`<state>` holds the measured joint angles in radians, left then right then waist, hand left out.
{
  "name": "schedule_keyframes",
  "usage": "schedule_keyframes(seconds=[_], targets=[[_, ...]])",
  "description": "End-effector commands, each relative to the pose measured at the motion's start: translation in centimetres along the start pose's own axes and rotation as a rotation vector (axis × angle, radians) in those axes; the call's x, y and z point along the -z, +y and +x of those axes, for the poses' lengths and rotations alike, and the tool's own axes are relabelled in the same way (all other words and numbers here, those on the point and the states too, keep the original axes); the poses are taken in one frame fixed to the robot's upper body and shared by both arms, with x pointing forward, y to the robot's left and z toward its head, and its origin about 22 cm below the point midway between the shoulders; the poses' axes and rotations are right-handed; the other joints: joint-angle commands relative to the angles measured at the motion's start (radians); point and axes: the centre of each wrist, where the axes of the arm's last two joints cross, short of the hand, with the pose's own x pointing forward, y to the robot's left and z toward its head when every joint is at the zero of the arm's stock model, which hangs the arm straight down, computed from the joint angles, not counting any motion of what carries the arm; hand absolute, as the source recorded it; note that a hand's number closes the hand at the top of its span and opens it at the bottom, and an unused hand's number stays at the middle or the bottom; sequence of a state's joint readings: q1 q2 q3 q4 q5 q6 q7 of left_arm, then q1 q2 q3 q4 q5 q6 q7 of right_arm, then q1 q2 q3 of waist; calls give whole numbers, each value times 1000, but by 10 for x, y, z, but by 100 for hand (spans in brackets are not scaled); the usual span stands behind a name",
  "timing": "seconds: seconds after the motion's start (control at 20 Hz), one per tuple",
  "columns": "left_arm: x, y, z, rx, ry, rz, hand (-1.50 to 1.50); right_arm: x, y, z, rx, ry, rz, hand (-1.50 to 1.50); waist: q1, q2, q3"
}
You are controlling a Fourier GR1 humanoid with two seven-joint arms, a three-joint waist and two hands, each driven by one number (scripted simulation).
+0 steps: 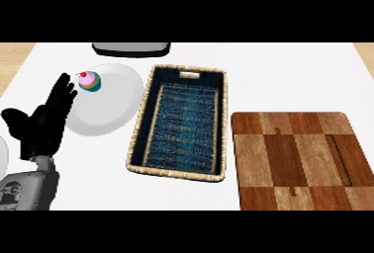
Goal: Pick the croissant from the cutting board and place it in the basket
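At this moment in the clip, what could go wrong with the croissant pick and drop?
1. No croissant shows on the cutting board or in the basket, so a pick there may close on nothing.
2. Only the left hand shows, open at the view's left; the basket stands between it and the board, so a reach across might clip the rim.
3. The cupcake on the white plate sits near its fingertips and could get nudged.

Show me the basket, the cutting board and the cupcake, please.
basket (140, 148): head view, left woven wall.
cutting board (292, 158): head view, bare wooden middle.
cupcake (90, 80): head view, its frosting, on the white plate.
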<state>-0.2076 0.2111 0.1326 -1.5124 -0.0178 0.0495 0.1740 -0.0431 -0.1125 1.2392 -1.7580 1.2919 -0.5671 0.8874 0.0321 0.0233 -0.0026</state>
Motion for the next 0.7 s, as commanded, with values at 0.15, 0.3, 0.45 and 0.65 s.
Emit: schedule_keyframes(seconds=[0.15,0.3,0.45,0.65], targets=[[-1,-11,0,-5,5,-31,0,53,-43,29,249,166,-95,150,23,4,2],[3,-4,2,18,2,-17,0,104,-30,14,-321,-65,-172,150,12,-14,-5],[5,-12,0,-4,9,-19,0,140,-40,28,-427,-109,-189,150,15,-12,-3],[14,-19,6,-5,19,-20,0,197,-75,55,-512,-135,-168,150,10,-14,-1]])
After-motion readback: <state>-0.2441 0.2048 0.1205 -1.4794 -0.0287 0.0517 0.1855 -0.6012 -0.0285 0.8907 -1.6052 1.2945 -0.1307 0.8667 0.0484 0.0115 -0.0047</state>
